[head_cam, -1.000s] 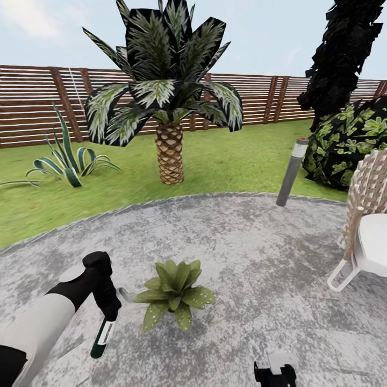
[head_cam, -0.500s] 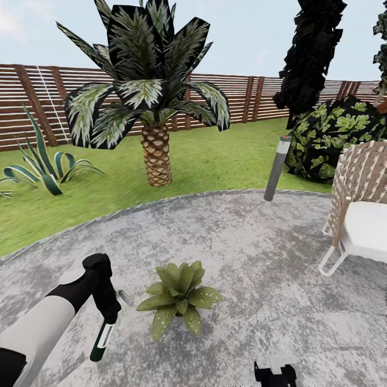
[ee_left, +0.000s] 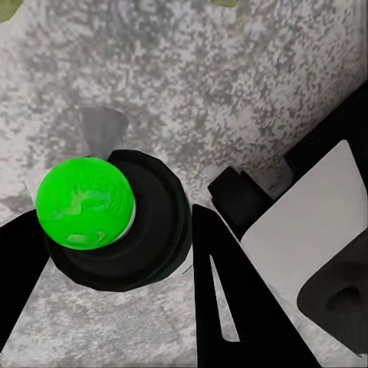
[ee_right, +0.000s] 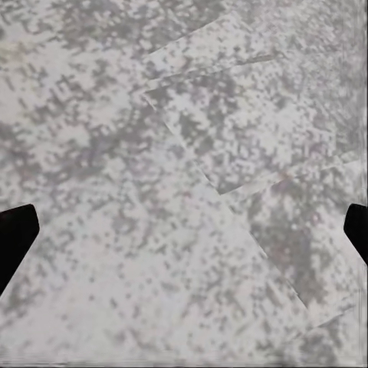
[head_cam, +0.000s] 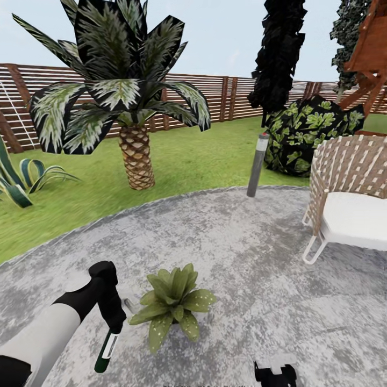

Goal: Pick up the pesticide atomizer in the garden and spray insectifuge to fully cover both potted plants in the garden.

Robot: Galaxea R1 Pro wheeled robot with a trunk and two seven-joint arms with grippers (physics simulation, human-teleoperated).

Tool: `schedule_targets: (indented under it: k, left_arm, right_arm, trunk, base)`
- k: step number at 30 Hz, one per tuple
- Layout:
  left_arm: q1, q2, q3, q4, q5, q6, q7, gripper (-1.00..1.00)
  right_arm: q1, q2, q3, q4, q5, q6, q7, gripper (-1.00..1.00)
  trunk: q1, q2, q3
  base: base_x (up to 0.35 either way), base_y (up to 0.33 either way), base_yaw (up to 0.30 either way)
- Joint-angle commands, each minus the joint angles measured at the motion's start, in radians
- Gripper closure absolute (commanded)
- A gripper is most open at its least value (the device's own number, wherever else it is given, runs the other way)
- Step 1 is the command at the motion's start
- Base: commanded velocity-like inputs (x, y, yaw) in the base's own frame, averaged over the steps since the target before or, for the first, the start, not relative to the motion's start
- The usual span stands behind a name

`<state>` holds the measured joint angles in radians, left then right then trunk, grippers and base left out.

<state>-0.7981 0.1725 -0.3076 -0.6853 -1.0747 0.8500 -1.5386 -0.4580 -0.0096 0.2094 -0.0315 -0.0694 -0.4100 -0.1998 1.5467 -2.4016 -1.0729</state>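
- Holding the pesticide atomizer point(head_cam: 106, 349), the left gripper point(head_cam: 114, 325) is clamped round its upper end, and the bottle hangs straight down over the paving point(head_cam: 258, 258).
- Pickup is done, then; the bottle's dark-green body and white label strip sit just beside the potted plant point(head_cam: 171, 305), on its left and clear of the leaves.
- Looking from the left wrist, there's the atomizer point(ee_left: 86, 203) end-on, its bright green top facing the camera, with dark fingers point(ee_left: 222, 299) on either side.
- Grey mist shows at the nozzle and droplets on those speckled leaves, so I judge spraying is already under way, and whether this plant has had full cover I can't tell.
- One rosette is in sight here, so a second remains to be found and treated.
- The right gripper point(head_cam: 274, 371) hangs low at the frame's bottom edge; from its wrist, two dark fingertips point(ee_right: 15, 234) stand wide apart over bare paving point(ee_right: 184, 184), holding nothing.
- Underfoot it's grey mottled stone, a rounded patio edged by lawn point(head_cam: 188, 161).
- Around us: a palm point(head_cam: 134, 156), a striped agave point(head_cam: 16, 183), a bollard light point(head_cam: 257, 165), a leafy bush point(head_cam: 306, 134), a woven chair point(head_cam: 349, 199) and the slatted fence point(head_cam: 231, 97).
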Motion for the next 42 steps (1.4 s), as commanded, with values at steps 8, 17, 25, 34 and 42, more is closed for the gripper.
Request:
schedule_targets:
  k: [8, 17, 25, 34, 42]
  left_arm:
    - [0.003, 0.006, 0.0, -0.005, -0.007, 0.012, -0.01, 1.0]
    - [0.003, 0.003, 0.005, -0.007, -0.007, 0.014, -0.009, 1.0]
    - [0.003, 0.003, -0.002, -0.007, -0.007, 0.014, -0.009, 1.0]
    - [0.003, 0.005, -0.001, -0.004, -0.007, 0.016, -0.009, 1.0]
    - [0.003, 0.001, 0.004, -0.004, -0.007, 0.017, -0.009, 1.0]
  right_arm:
    - [-0.001, 0.0, 0.008, 0.0, -0.007, -0.003, -0.003, -1.0]
    - [-0.001, 0.0, 0.01, 0.0, -0.007, -0.003, -0.003, -1.0]
    - [-0.001, 0.0, 0.01, 0.0, -0.007, -0.003, -0.003, -1.0]
    - [-0.001, 0.001, 0.01, 0.001, -0.007, -0.003, -0.003, -1.0]
    - [-0.001, 0.002, 0.01, 0.001, -0.007, -0.002, -0.003, -1.0]
  trunk:
    - [0.0, 0.0, -0.001]
    - [0.0, 0.0, -0.001]
    - [0.0, 0.0, -0.001]
    - [0.0, 0.0, -0.001]
    - [0.0, 0.0, -0.001]
  base:
    - [-0.268, 0.164, -0.264]
    - [-0.114, 0.28, -0.264]
    - [0.034, 0.304, -0.264]
    - [-0.129, 0.277, -0.242]
    - [0.115, 0.3, -0.117]
